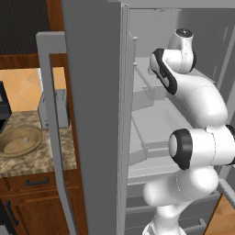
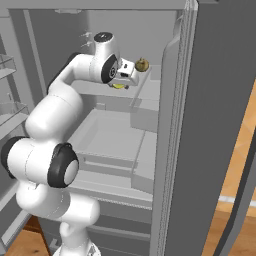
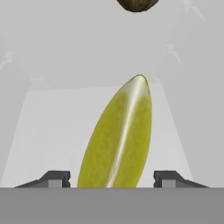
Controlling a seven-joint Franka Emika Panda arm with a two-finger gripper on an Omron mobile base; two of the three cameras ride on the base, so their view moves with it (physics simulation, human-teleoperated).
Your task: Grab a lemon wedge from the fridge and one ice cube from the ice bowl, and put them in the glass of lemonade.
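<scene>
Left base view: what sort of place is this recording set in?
A rendered home kitchen, most likely: an open fridge with pale shelves, a granite counter with a round bowl over wooden cabinets, and a silver toaster.

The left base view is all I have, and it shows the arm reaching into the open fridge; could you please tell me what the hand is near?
Observer: The hand view has the lemon wedge lying between the two finger tips, with the gripper open around it and gaps on both sides.
Operator: Thank you. Is anything else on that shelf?
Observer: Yes, in the right base view a brownish lumpy item sits just beyond the wedge.
Operator: Is the wedge visible there too?
Observer: A yellow sliver shows just under the hand.
</scene>
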